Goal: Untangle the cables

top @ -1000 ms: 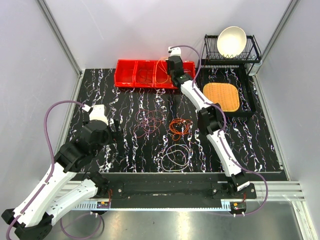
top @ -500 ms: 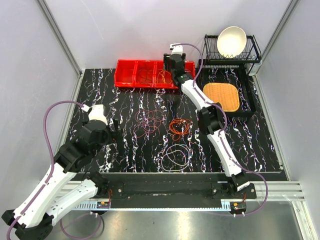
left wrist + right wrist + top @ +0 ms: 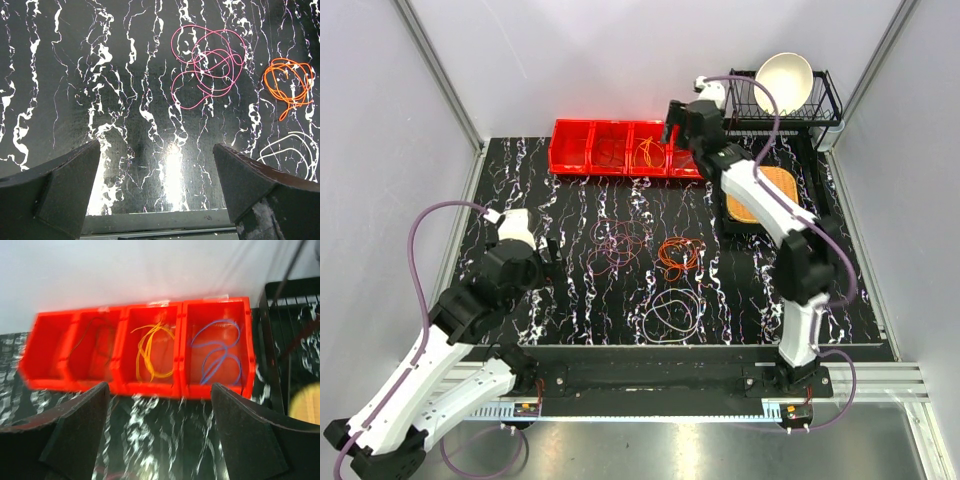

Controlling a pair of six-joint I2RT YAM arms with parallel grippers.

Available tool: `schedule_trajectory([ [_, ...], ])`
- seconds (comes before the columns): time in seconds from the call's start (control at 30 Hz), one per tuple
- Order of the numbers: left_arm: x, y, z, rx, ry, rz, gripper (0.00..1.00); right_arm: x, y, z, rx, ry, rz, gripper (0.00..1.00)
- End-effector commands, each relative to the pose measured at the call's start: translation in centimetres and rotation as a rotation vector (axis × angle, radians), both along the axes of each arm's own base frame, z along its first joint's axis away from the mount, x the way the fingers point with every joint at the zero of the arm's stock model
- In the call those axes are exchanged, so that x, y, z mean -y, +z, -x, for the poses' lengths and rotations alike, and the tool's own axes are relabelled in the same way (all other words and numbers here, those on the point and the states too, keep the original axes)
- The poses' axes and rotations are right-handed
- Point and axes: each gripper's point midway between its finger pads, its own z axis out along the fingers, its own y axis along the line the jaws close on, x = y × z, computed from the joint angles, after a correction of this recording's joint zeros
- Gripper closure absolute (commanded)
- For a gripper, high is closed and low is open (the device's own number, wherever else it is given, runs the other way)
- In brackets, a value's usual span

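On the black marbled table lie three cables: a pink tangle (image 3: 620,243) (image 3: 207,67), an orange bundle (image 3: 678,255) (image 3: 289,82) and a whitish loop (image 3: 670,312) (image 3: 290,150). The red bins (image 3: 590,160) (image 3: 150,387) at the back hold a yellow cable (image 3: 647,152) (image 3: 152,352), a blue cable (image 3: 217,352) and a dark one (image 3: 95,342). My right gripper (image 3: 677,128) (image 3: 160,405) hangs open and empty above the bins' right end. Left of the pink tangle, my left gripper (image 3: 553,258) (image 3: 157,165) is wide open above bare table with nothing in it.
At the back right, a black wire dish rack holds a white bowl (image 3: 782,80). In front of it a woven mat (image 3: 765,190) lies on a black tray (image 3: 820,215). Grey walls enclose the table.
My right gripper opened and let the yellow cable fall into a red bin, then swung right and rose. The left arm has not moved.
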Motion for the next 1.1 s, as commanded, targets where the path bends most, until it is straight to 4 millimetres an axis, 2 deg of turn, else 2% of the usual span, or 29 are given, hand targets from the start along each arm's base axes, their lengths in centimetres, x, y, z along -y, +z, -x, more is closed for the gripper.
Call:
schedule_trajectory([
  [0.0,0.9,-0.1,-0.8,-0.002,-0.014,0.014,0.01,0.8,1.1,6.2,-0.045,-0.021,-0.103,0.11],
  [0.03,1.0,-0.2,-0.9,-0.007,-0.011,0.014,0.01,1.3,2.6,7.7,-0.037,-0.018,-0.147,0.10],
  [0.07,1.0,-0.4,-0.9,-0.015,-0.007,0.014,0.01,1.7,0.4,9.2,-0.094,-0.010,-0.138,0.10],
  [0.1,1.1,-0.5,-1.0,-0.019,0.002,0.023,0.01,1.6,1.4,10.7,-0.097,0.024,-0.183,0.10],
  [0.13,1.2,-0.5,-1.1,-0.022,0.007,0.033,0.01,1.6,0.9,11.8,-0.121,0.035,-0.197,0.10],
  [0.17,1.5,-0.7,-1.2,-0.029,0.013,0.043,0.01,1.9,-1.5,13.2,-0.182,0.042,-0.189,0.10],
  [0.2,1.8,-1.6,-1.3,-0.047,0.026,0.065,0.01,1.6,-2.2,14.4,-0.213,0.076,-0.213,0.10],
  [0.23,3.2,-1.5,-1.8,-0.037,-0.004,0.120,0.01,1.6,-1.7,15.7,-0.218,0.089,-0.255,0.11],
  [0.27,4.1,-2.3,-2.1,-0.052,-0.021,0.142,0.01,1.8,-3.9,17.0,-0.267,0.094,-0.257,0.12],
  [0.3,4.9,-3.8,-2.3,-0.081,-0.027,0.162,0.01,1.4,-4.4,18.1,-0.294,0.130,-0.278,0.13],
  [0.33,6.2,-3.6,-3.0,-0.064,-0.054,0.210,0.01,1.5,-5.8,19.5,-0.325,0.136,-0.295,0.14],
  [0.4,7.3,-5.5,-3.9,-0.109,-0.042,0.219,0.02,1.3,-6.3,21.2,-0.345,0.164,-0.324,0.14],
  [0.43,8.0,-5.2,-4.7,-0.088,-0.045,0.240,0.03,1.6,-8.0,22.2,-0.379,0.163,-0.315,0.14],
  [0.47,8.5,-6.0,-5.2,-0.109,-0.041,0.233,0.04,1.7,-8.4,22.7,-0.391,0.166,-0.317,0.15],
  [0.5,8.9,-5.8,-5.9,-0.101,-0.034,0.248,0.04,1.6,-8.4,23.3,-0.397,0.176,-0.333,0.15],
  [0.53,9.8,-5.3,-6.7,-0.078,-0.043,0.271,0.05,1.7,-9.3,24.1,-0.421,0.179,-0.329,0.15],
  [0.57,10.3,-6.1,-7.4,-0.095,-0.040,0.263,0.05,1.7,-9.5,24.5,-0.425,0.183,-0.329,0.15],
  [0.6,11.0,-5.3,-8.4,-0.071,-0.039,0.287,0.05,1.4,-9.3,25.2,-0.434,0.213,-0.337,0.16],
  [0.63,11.4,-5.3,-9.0,-0.072,-0.035,0.286,0.06,1.6,-10.1,25.7,-0.454,0.207,-0.327,0.16],
  [0.67,11.9,-6.6,-9.8,-0.104,-0.022,0.266,0.07,1.6,-10.2,26.1,-0.458,0.209,-0.324,0.16],
  [0.7,12.7,-5.9,-10.8,-0.091,-0.022,0.278,0.08,1.9,-10.1,26.4,-0.454,0.208,-0.321,0.16],
  [0.73,12.9,-6.3,-11.4,-0.099,-0.011,0.269,0.10,2.2,-10.7,26.7,-0.467,0.202,-0.312,0.16],
  [0.77,13.5,-7.9,-12.1,-0.137,-0.002,0.248,0.13,2.4,-10.9,26.9,-0.470,0.200,-0.306,0.16],
  [0.8,14.2,-7.3,-13.0,-0.126,-0.003,0.256,0.14,2.5,-10.8,27.1,-0.466,0.201,-0.306,0.15],
  [0.83,14.7,-7.6,-13.6,-0.135,-0.005,0.252,0.14,2.6,-11.3,27.4,-0.475,0.201,-0.301,0.16],
  [0.87,15.0,-9.1,-14.1,-0.169,0.006,0.234,0.16,2.7,-11.3,27.5,-0.477,0.202,-0.300,0.16],
  [0.93,16.3,-8.9,-15.1,-0.170,-0.008,0.249,0.17,2.8,-11.5,28.0,-0.485,0.207,-0.302,0.16],
  [1.07,17.6,-10.8,-16.8,-0.197,-0.002,0.234,0.22,2.9,-12.0,28.3,-0.494,0.216,-0.297,0.16],
])
